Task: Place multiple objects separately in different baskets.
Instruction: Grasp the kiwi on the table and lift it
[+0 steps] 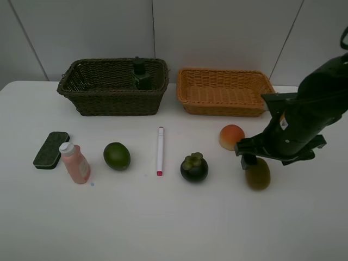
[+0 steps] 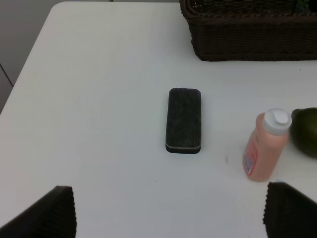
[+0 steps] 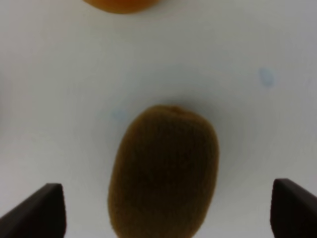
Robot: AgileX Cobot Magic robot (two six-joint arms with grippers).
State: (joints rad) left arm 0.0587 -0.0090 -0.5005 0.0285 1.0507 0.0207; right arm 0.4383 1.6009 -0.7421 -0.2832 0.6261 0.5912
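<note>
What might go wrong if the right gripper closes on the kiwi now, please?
The kiwi is rounded; with the open right gripper poised over it, an off-centre close might roll it or squeeze it out. The peach lies close by, so it might get nudged during the grasp or lift.

A white worktop (image 1: 163, 223) with a matt, evenly lit surface is seen, its far left corner rounded. Behind its far edge a pale grey wall (image 1: 223, 32) of flat panels is set, divided by a thin vertical seam (image 1: 153, 27) near the middle and by slanted seams toward either side. Only soft shadows are cast on the worktop. Beyond its left edge a grey area (image 2: 20, 44) is glimpsed, too indistinct to be identified.
</note>
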